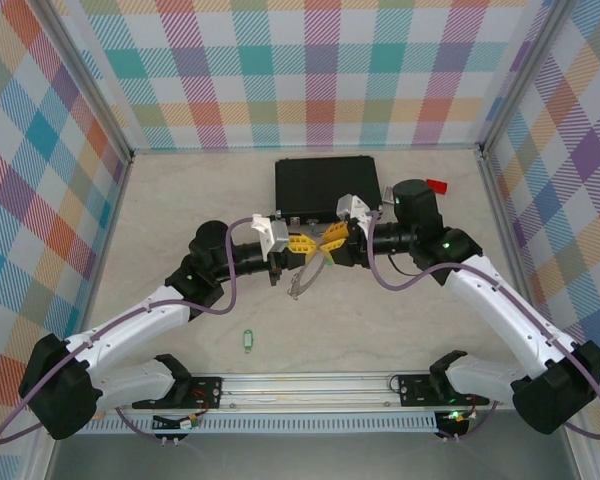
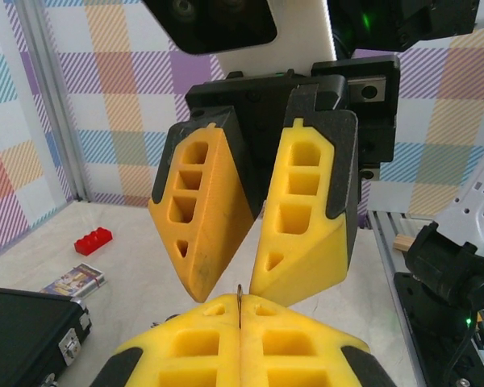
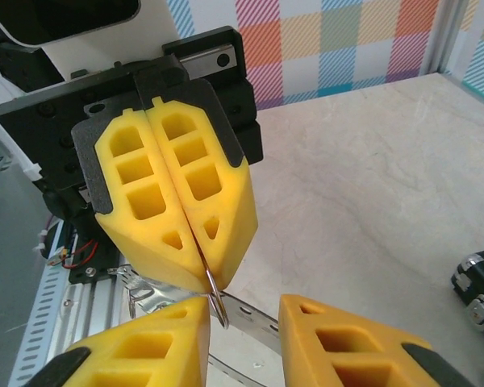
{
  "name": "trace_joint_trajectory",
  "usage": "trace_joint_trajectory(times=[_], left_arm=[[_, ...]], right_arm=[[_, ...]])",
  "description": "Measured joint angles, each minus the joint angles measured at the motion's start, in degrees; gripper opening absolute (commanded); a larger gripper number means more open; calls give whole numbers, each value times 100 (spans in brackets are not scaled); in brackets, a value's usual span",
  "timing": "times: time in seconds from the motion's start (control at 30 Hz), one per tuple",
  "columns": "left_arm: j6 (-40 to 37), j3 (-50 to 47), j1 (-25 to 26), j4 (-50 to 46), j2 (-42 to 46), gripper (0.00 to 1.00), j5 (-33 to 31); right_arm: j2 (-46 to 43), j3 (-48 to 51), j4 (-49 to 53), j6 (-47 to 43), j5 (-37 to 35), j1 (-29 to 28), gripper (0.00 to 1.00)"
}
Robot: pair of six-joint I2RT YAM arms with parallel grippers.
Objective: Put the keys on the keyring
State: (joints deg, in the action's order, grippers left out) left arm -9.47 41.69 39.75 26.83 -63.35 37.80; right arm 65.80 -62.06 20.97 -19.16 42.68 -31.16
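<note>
My left gripper (image 1: 302,244) and right gripper (image 1: 330,240) meet tip to tip above the table's middle, just in front of the black case. The left gripper (image 2: 239,310) is shut on a thin metal loop of the keyring (image 3: 218,300), which sticks out past its tips. The ring's flat grey band (image 3: 262,318) runs below, and the keyring (image 1: 300,283) hangs under the two grippers. The right gripper (image 3: 246,305) stands open, with the loop between its fingers close to the left one. One green key (image 1: 246,341) lies on the table near the front rail, apart from both grippers.
The black case (image 1: 327,186) lies behind the grippers, its latched corner (image 3: 480,290) near the right gripper. A small red block (image 1: 437,185) sits right of the case. A small printed packet (image 2: 74,280) lies beside the case. The metal rail (image 1: 310,385) spans the front edge.
</note>
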Motion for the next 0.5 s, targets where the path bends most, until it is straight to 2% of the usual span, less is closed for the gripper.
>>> trace_joint_trajectory(times=[0.1,0.33,0.43,0.5], left_arm=[[46,0,0,0,0,0,37],[109,0,0,0,-2,0,81],[111,0,0,0,-2,0,98],[111,2,0,4,-2,0,125]], right_arm=[[57,-17,37,-7,96,0,23],[101,-44,59,-20,341,-13,20],[103,-57,101,-28,424,-44,9],[103,-68,136,-63,452,-42,7]])
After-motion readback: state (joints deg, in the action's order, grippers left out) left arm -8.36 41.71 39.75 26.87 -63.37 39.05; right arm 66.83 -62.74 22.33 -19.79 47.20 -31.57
